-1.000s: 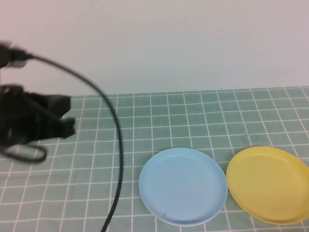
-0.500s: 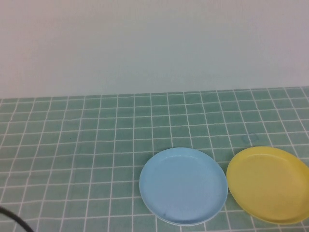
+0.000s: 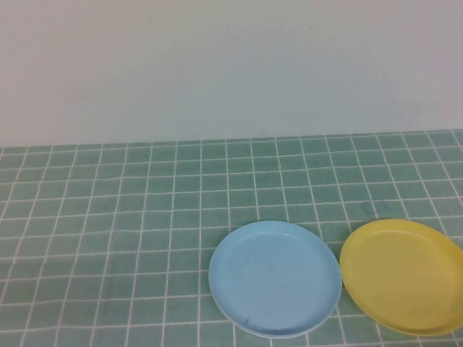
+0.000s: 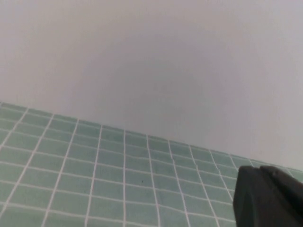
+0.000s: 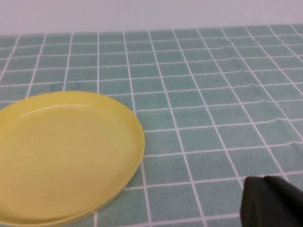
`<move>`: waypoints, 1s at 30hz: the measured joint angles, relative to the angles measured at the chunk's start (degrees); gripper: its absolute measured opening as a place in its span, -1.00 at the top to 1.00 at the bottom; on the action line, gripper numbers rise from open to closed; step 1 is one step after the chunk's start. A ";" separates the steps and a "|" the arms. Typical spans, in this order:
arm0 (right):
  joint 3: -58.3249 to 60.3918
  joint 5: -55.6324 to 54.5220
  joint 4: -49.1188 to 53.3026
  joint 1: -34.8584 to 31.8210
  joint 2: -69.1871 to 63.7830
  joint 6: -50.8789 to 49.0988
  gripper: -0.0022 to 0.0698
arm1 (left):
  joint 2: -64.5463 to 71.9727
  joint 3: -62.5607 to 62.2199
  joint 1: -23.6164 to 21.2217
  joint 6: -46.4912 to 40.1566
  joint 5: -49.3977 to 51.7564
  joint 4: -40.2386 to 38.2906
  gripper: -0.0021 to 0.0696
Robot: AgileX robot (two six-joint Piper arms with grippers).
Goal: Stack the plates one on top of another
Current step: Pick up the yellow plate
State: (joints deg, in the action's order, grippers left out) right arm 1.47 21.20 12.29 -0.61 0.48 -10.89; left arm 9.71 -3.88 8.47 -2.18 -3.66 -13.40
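Two plates in sight: light blue plate [image 3: 275, 278] near centre, yellow plate [image 3: 404, 276] just right of it, rims touching. Blue may cover the white one; yellow remains unstacked. My left gripper [image 4: 270, 196] and right gripper [image 5: 272, 201] sit closed, empty, pulled back. Plenty of open tiled mat [image 3: 130, 217] left and far.

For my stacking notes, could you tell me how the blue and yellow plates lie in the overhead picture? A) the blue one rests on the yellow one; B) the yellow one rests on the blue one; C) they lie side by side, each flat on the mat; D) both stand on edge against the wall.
C: the blue plate and yellow plate lie flat, side by side on the green mat.
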 joint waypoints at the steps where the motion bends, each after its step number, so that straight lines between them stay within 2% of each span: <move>1: 0.00 0.00 0.00 0.00 0.00 0.00 0.95 | -1.02 1.35 0.00 4.58 0.14 3.95 0.94; 6: 0.00 0.00 0.00 0.00 0.00 0.00 0.95 | -6.84 3.87 0.00 19.80 3.66 16.59 0.94; 11: 0.00 0.00 0.00 0.00 0.00 0.00 0.95 | -8.60 3.88 0.00 26.23 19.19 24.41 0.94; 13: 0.00 0.00 0.00 0.00 0.00 0.00 0.95 | -8.60 3.88 0.00 25.96 23.34 24.81 0.94; 17: 0.00 0.00 0.00 0.00 0.00 0.00 0.95 | -8.60 3.98 0.00 16.68 22.99 24.17 0.94; 23: 0.00 0.00 0.00 0.00 0.00 0.00 0.95 | -8.64 3.98 0.00 4.72 22.99 15.92 0.94; 30: 0.00 0.00 0.00 0.00 0.00 0.00 0.95 | -9.16 3.98 0.00 4.00 22.90 13.40 0.94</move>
State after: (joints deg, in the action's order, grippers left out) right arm 1.47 21.20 12.29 -0.61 0.48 -10.89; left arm 0.55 0.10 8.47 1.82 19.24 0.00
